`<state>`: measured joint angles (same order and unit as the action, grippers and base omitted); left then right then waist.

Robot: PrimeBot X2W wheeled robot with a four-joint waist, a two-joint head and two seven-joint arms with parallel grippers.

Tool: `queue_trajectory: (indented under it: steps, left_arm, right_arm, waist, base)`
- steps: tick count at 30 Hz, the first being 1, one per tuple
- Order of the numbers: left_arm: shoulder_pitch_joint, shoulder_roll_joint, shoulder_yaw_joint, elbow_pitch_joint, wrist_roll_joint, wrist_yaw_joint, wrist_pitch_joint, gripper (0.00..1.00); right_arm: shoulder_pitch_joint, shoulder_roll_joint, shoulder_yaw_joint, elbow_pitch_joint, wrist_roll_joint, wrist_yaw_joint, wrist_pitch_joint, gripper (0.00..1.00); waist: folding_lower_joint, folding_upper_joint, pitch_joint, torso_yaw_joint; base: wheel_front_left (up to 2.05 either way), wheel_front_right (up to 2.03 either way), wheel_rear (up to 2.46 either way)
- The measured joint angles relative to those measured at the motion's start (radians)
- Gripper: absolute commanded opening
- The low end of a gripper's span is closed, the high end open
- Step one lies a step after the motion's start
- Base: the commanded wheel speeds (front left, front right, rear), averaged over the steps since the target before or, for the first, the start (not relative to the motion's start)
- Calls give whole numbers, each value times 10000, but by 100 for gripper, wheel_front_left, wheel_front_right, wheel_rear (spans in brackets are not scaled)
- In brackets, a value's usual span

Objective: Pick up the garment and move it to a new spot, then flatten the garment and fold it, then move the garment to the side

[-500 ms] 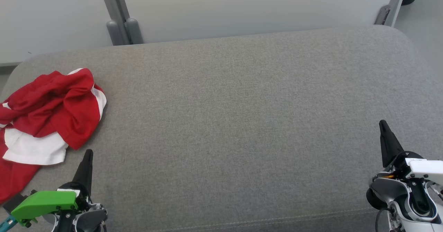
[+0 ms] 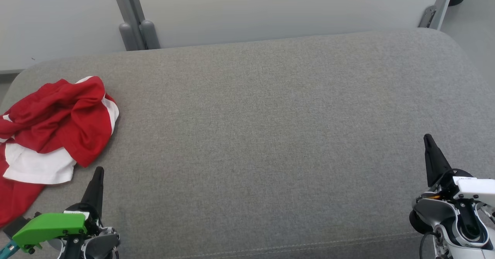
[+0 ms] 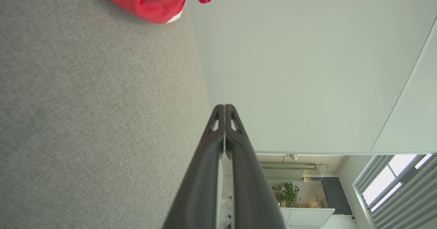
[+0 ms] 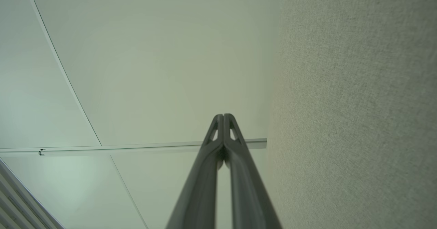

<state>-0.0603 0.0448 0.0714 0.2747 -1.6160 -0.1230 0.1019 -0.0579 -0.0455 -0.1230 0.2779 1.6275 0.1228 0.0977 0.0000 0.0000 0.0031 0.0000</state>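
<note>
Spanning almost the whole head view, a grey fabric cushion (image 2: 263, 135) with rounded far corners lies before the robot, a stitched seam running along its near edge. Behind it stands a pale wall (image 2: 270, 7), with a pair of grey posts (image 2: 139, 34) rising just past the cushion's far edge, toward the left. The garment (image 2: 58, 127), red with white panels, lies crumpled in a heap at the cushion's left side and runs out past that view's left border; in the left wrist view a red fold of it rests on the fabric at the top. The left gripper (image 2: 98, 172) hovers at the lower left, near the heap's near edge but apart from it, its two dark fingers pressed together with nothing between them. The right gripper (image 2: 427, 138) is at the lower right, well apart from the garment, its fingers likewise pressed tip to tip and holding nothing. A green cover (image 2: 50, 226) sits on the left wrist.
</note>
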Motion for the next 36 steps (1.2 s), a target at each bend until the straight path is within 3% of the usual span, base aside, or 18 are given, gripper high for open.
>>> queue_trajectory:
  steps: [19,20,30,36]
  left_arm:
    - [0,-2,4,-2,0,0,0,0]
    - [12,-4,-4,36,0,2,0,100]
    - [430,-184,-174,389,58,13,-59,100]
    - [430,-182,-407,303,314,13,-176,100]
  right_arm:
    - [0,0,-2,0,-2,0,0,0]
    - [14,10,0,35,2,-2,0,100]
    - [480,215,31,349,-23,-12,-115,100]
    - [482,88,176,182,-650,-12,-368,100]
  waist:
    - [0,0,0,0]
    - [0,0,0,0]
    - [0,0,3,-2]
    - [0,0,10,2]
  base:
    - [0,0,0]
    - [0,0,0]
    - [0,0,0]
    - [0,0,0]
